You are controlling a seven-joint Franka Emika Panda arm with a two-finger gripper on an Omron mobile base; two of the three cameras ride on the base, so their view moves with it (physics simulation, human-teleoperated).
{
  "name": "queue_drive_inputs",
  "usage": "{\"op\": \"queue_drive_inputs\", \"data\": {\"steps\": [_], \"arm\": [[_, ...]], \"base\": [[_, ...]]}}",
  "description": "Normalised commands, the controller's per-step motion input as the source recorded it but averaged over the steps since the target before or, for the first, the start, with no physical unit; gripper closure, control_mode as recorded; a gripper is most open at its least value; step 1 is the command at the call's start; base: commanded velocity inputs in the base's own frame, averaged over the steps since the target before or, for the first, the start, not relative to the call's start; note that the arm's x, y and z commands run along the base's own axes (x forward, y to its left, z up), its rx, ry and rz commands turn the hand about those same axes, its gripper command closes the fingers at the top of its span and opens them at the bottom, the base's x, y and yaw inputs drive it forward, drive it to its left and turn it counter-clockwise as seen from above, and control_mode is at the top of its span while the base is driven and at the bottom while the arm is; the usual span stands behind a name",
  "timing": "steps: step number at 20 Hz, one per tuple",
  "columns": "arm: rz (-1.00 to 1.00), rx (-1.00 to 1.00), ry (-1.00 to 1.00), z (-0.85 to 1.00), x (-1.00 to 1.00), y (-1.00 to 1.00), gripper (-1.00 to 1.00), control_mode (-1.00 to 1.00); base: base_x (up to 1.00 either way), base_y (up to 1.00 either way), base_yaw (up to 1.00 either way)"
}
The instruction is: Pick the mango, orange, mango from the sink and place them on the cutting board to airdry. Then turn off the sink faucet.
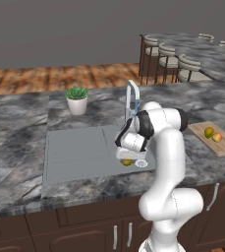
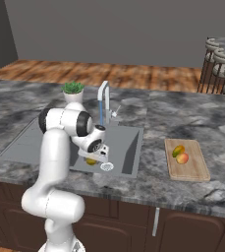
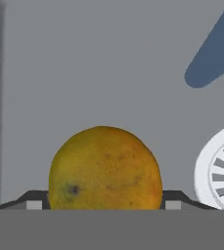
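Claw (image 3: 103,206): down in the sink, fingertips either side of the last mango; whether they already pinch it I cannot tell.
Mango (image 3: 105,168): olive-yellow, on the sink floor, just beside the drain (image 3: 220,168).
Sink (image 1: 74,147): grey basin; faucet (image 1: 132,96) at its back edge, stream running.
Cutting board (image 2: 195,170): on the counter well right of the sink, two fruits on it.
Doing it well: I'd squeeze across the mango's middle, lift straight up clear of the rim.
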Motion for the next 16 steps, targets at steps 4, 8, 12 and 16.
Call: {"op": "queue_drive_inputs", "data": {"steps": [4, 8, 12, 16], "arm": [[0.0, 0.0, -0.06, 0.27, -0.16, -0.16, 1.0, -1.0], [0.0, 0.01, -0.03, 0.65, -0.14, -0.12, 1.0, -1.0], [0.01, 0.02, -0.03, 0.81, -0.31, 0.0, 1.0, -1.0], [0.02, 0.01, -0.04, 0.76, -0.31, 0.0, 1.0, -1.0]], "base": [[0.0, 0.0, 0.0], [0.0, 0.0, 0.0], [0.0, 0.0, 0.0], [0.0, 0.0, 0.0]]}}
